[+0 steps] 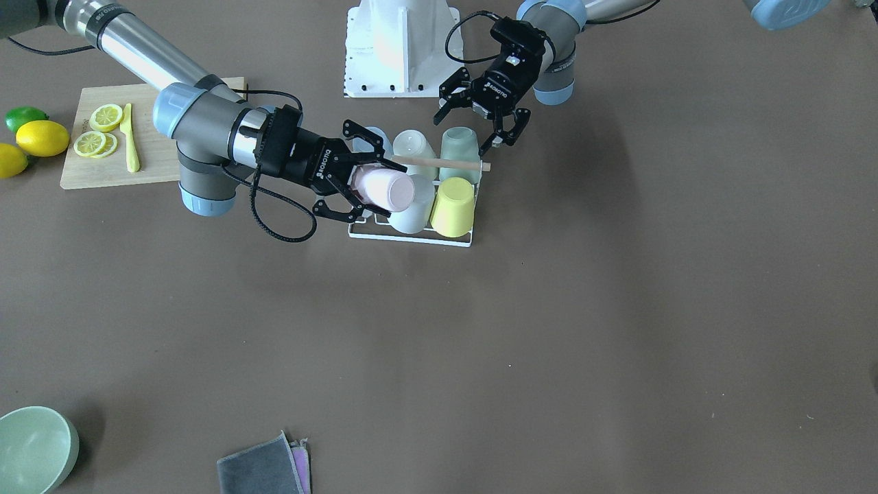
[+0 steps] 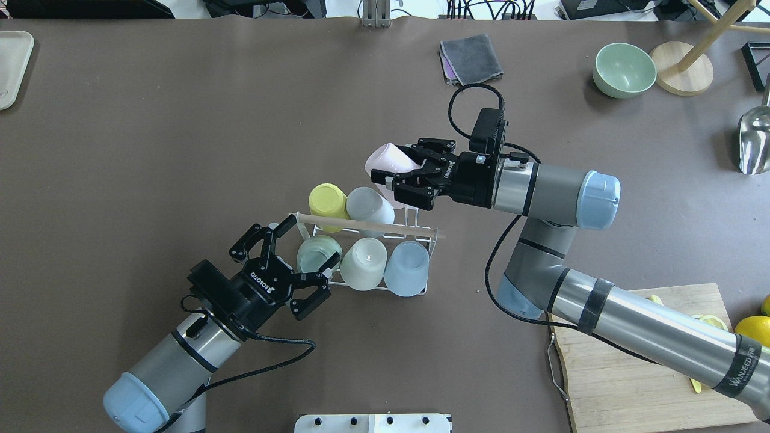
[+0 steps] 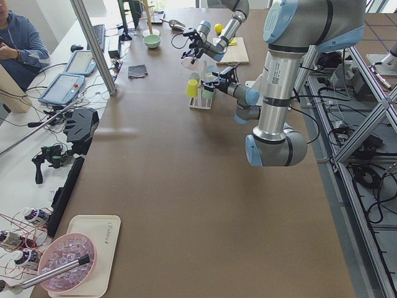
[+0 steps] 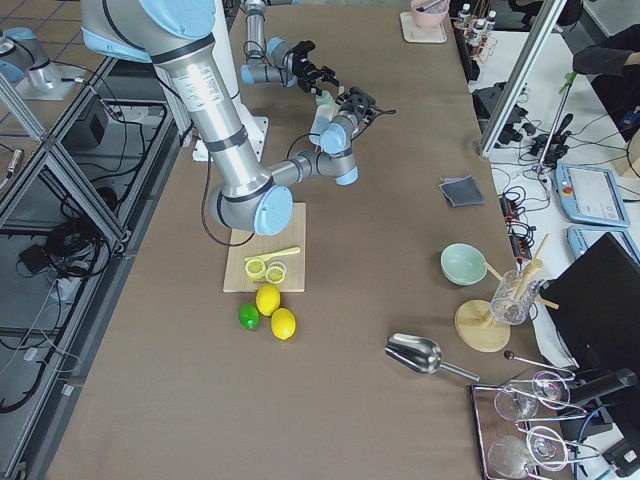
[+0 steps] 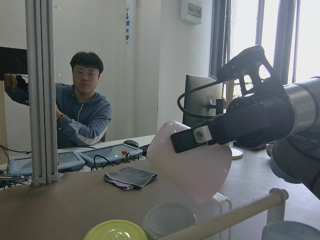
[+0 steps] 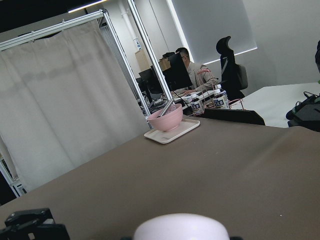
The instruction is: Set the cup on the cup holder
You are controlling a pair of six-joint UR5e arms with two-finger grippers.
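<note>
The cup holder [image 2: 421,218], a white wire rack with a wooden rod [image 2: 373,225] across its top, stands mid-table and carries several upturned cups. My right gripper [image 2: 394,162] is shut on a pink cup [image 2: 388,157] and holds it tilted above the rack's far row, beside the whitish cup [image 2: 368,203]. This pink cup also shows in the front view [image 1: 385,190] and the left wrist view [image 5: 190,165]. My left gripper [image 2: 310,240] is open, its fingers on either side of the pale green cup [image 2: 317,252] at the rack's near end.
A wooden cutting board [image 1: 158,154] with lemon slices and a yellow knife [image 1: 129,137] lies by the right arm, with lemons [image 1: 42,137] beyond it. A green bowl [image 2: 624,69], a grey cloth [image 2: 470,57] and a metal scoop [image 2: 755,138] sit at the far side.
</note>
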